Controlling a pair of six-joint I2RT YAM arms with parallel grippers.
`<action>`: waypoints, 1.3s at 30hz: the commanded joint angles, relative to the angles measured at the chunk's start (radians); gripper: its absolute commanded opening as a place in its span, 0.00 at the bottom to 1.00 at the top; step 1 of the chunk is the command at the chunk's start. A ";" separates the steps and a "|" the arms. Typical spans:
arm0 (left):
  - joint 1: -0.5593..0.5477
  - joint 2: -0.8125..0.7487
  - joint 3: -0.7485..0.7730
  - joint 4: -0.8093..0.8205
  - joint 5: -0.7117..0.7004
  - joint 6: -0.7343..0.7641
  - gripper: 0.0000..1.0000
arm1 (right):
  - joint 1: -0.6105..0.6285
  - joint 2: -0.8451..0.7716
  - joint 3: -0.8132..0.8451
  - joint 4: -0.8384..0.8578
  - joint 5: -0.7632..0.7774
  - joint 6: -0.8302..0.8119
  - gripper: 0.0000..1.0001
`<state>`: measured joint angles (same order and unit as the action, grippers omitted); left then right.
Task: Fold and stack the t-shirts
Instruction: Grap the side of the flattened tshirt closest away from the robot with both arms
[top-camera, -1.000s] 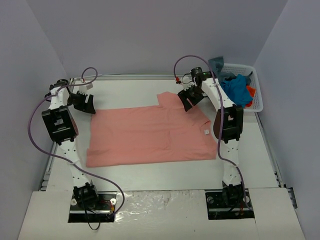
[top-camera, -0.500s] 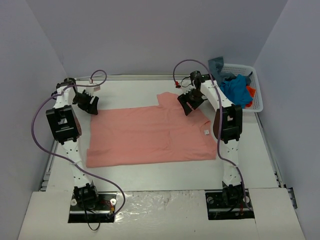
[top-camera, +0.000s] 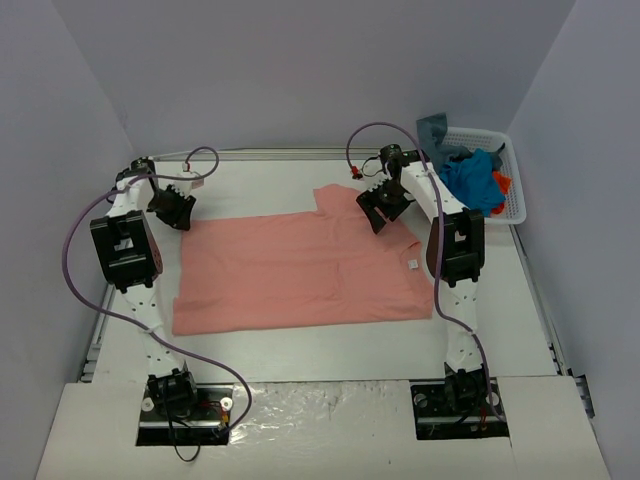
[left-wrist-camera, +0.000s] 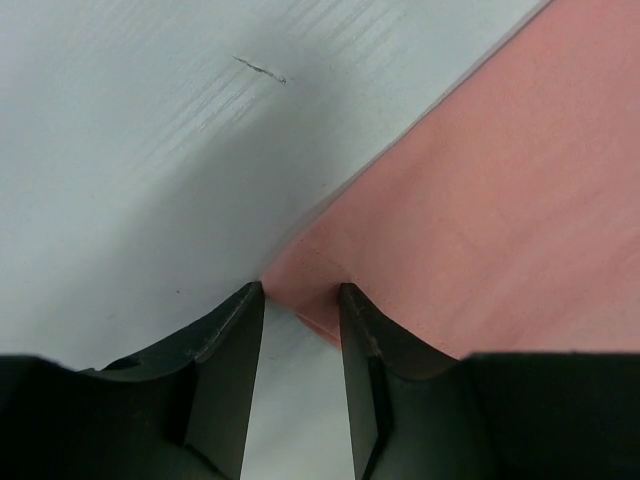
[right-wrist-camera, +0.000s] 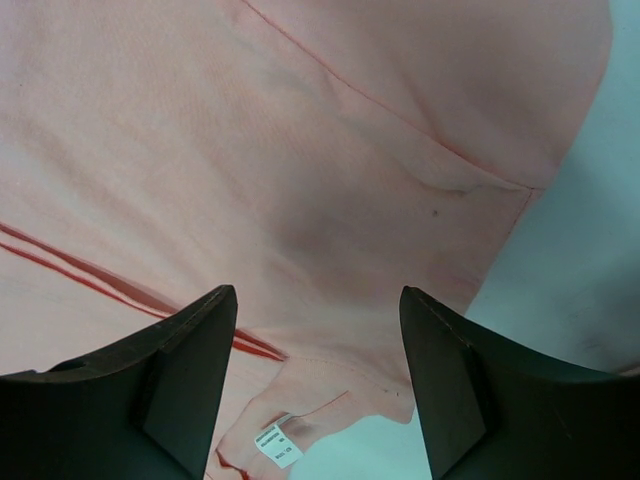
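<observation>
A salmon-pink t-shirt (top-camera: 300, 265) lies flat across the table. My left gripper (top-camera: 180, 215) is at its far left corner. In the left wrist view the jaws (left-wrist-camera: 300, 292) stand partly closed, a narrow gap still between them. The shirt's corner (left-wrist-camera: 480, 200) lies right at the fingertips. My right gripper (top-camera: 378, 208) hovers open over the far right part of the shirt, near the sleeve. In the right wrist view its fingers (right-wrist-camera: 318, 295) spread wide above the pink cloth (right-wrist-camera: 330, 150), with the collar and white label (right-wrist-camera: 276, 446) below them.
A white lattice basket (top-camera: 515, 190) stands at the far right. It holds a bright blue shirt (top-camera: 470, 178) and an orange-red one (top-camera: 501, 183). A grey-blue one (top-camera: 433, 128) hangs over its back edge. Bare table (left-wrist-camera: 130, 150) lies left of the pink shirt.
The left gripper has settled onto the shirt's far left corner and its jaws have narrowed. The right gripper has come down slightly over the shirt, still open.
</observation>
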<state>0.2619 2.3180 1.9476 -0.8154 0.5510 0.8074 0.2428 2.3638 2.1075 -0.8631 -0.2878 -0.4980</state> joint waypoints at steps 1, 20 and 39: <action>-0.001 0.009 -0.071 -0.073 -0.023 -0.019 0.34 | 0.003 -0.040 0.017 -0.028 0.021 -0.002 0.62; -0.075 -0.137 -0.256 0.099 -0.097 -0.183 0.02 | -0.025 -0.020 0.199 0.183 0.019 0.160 0.65; -0.127 -0.390 -0.401 0.116 -0.169 -0.214 0.02 | -0.053 0.252 0.401 0.312 -0.218 0.415 0.62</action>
<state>0.1436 2.0182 1.5490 -0.6746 0.3939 0.6094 0.1967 2.6377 2.4798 -0.5606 -0.4171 -0.1047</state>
